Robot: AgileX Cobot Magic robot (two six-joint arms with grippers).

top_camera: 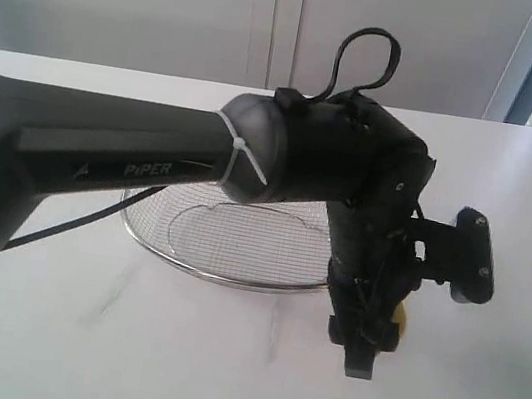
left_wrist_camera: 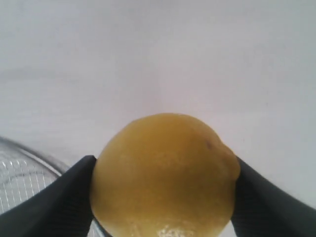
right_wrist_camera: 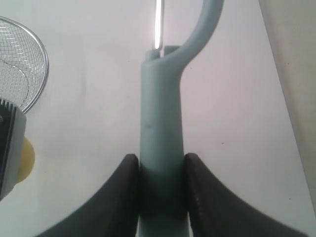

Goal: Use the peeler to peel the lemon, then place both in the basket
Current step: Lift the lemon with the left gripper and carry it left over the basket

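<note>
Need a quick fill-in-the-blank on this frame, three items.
1. The left gripper has its fingers shut on the small yellow oval ____.
2. The right gripper holds the pale teal peeler by its ____.
3. The silver wire-mesh basket rests on the white ____.
Missing: lemon; handle; table.

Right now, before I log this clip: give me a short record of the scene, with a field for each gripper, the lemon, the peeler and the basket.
left gripper: shut on the lemon, one finger on each side
lemon: skin looks whole on the side shown; outside the basket, beside its rim
right gripper: shut on the peeler, gripping its handle
peeler: pale green, blade end pointing away from the gripper, apart from the lemon
basket: wire mesh, on the white table; neither item in it
</note>
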